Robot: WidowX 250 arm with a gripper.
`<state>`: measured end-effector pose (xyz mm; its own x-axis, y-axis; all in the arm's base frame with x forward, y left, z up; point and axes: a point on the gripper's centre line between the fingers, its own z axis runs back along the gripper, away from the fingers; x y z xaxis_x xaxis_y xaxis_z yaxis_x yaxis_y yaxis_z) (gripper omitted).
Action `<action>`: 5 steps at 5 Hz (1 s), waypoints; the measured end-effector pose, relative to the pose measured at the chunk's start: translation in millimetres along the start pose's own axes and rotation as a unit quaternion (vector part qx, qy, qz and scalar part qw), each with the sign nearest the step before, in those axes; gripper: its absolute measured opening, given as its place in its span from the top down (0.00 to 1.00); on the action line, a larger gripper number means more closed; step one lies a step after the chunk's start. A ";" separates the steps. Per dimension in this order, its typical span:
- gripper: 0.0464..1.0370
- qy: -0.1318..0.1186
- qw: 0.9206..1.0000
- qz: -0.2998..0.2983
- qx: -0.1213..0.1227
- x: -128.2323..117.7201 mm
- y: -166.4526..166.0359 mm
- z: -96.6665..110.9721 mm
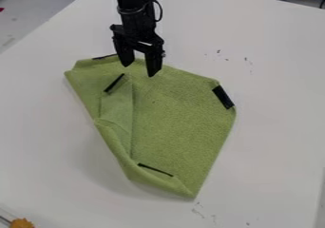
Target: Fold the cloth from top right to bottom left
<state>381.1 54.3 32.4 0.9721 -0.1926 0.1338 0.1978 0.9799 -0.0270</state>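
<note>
Though rumpled, cloth (175, 122) beneath gripper (139, 70)

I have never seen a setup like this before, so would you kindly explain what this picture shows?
There is one picture, taken by a fixed camera looking down at a slant on a white table. The black machine coming in from the top edge is a robot arm. Its gripper has two fingers, spread apart and holding nothing, by the upper left part of a green cloth. The cloth lies partly folded along its left side and carries black strips. Something orange sits at the bottom left corner.
</note>
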 end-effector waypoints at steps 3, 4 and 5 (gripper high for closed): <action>0.04 -0.010 0.999 -0.034 0.010 25.9 -17.1 0.8; 0.04 -0.016 0.998 -0.067 0.014 43.9 -25.3 -5.2; 0.04 -0.016 0.994 -0.106 -0.007 62.0 -35.3 -6.7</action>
<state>435.2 7.5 35.1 0.9040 -0.3924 0.1700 0.3997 0.9166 -0.0093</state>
